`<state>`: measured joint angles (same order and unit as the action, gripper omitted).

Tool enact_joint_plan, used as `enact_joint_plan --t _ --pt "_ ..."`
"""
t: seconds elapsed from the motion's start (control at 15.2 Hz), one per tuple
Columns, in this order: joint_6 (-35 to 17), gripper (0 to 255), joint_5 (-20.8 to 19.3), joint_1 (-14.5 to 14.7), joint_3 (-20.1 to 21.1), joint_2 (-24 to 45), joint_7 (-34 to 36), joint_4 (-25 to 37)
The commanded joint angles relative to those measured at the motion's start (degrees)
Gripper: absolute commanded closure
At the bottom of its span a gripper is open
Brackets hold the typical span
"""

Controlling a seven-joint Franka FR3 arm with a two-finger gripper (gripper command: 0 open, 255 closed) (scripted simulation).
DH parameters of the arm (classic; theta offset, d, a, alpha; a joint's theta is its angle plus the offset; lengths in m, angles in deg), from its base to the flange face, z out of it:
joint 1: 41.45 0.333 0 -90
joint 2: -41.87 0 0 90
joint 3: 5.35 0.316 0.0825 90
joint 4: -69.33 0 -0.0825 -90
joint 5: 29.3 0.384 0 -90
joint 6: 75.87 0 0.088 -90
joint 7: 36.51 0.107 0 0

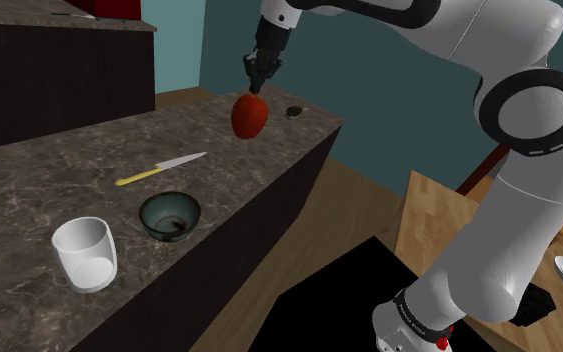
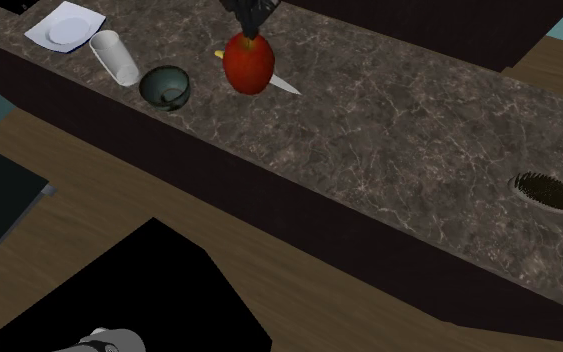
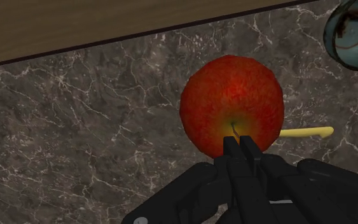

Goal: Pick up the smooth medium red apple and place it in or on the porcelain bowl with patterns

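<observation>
Worryingly, our claw [image 1: 257, 80] pinches only the stem end of the apple [image 1: 250, 116], which hangs clear above the counter [image 1: 29, 190], so we judge it could slip loose and land beside the knife [image 1: 164, 168], short of the bowl [image 1: 170, 215].

We see open counter [image 1: 29, 190] between the raised apple [image 1: 250, 115] and the bowl [image 1: 170, 215]; only the knife [image 1: 164, 168] lies flat across it. A cup [image 1: 86, 255] stands just beside the bowl, on the shoulder view's left. A dark cabinet stands beyond the far side. The bowl's mouth is open above. The near edge is free and drops to the floor [image 1: 309, 250].
</observation>
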<state>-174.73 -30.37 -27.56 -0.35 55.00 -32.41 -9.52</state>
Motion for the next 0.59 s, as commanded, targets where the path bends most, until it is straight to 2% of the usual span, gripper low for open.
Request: enact_joint_plan --t 0.0,0.53 --pt "0.16 255 -0.42 1.53 0.86 -0.88 2.49 -0.75" --pt "3.85 255 -2.64 8.17 4.57 0.51 12.62 4.07"
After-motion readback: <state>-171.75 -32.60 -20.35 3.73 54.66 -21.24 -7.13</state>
